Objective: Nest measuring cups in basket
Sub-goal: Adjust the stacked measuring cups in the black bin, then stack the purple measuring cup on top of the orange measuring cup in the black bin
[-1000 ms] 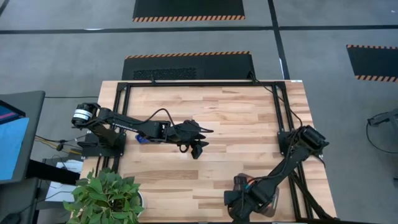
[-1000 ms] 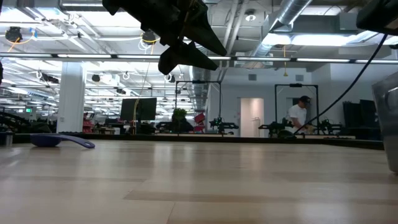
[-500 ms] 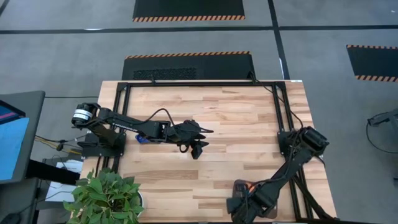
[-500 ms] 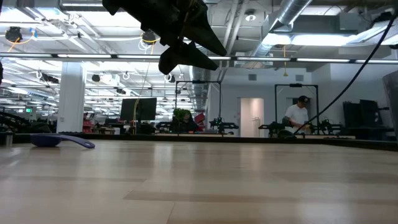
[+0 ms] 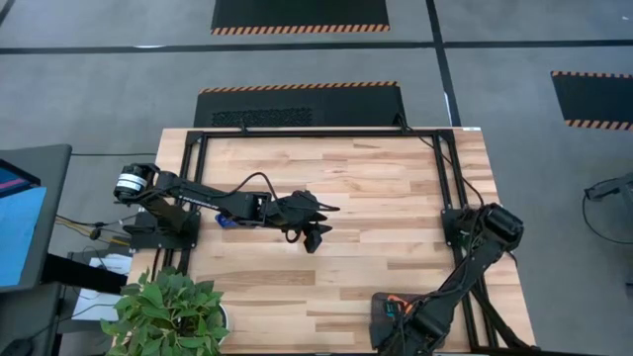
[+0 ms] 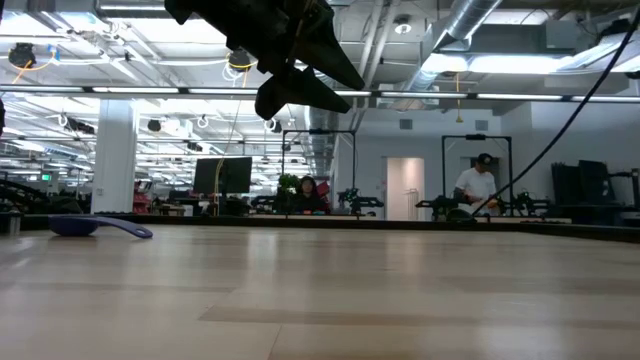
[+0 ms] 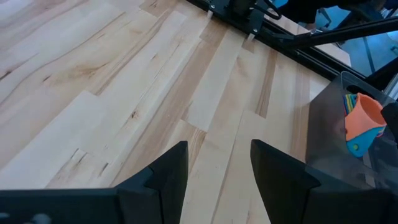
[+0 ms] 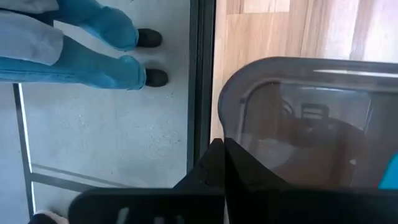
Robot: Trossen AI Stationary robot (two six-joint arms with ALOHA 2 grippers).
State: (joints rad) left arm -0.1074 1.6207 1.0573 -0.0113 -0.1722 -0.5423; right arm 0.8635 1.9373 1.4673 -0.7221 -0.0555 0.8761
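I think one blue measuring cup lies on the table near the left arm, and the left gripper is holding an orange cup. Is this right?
Not quite. The left gripper holds nothing: in the left wrist view its jaws stand apart with only bare table between them. The orange cup sits in the basket. The blue measuring cup does lie on the table near the left arm, as the low view shows.

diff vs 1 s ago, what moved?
The right pincer has slid the basket toward the table's near edge, and in the low view the basket has dropped out of sight. It stays shut on the basket's rim. The left pincer stayed open, hanging above mid-table, and the blue measuring cup stayed where it lay.
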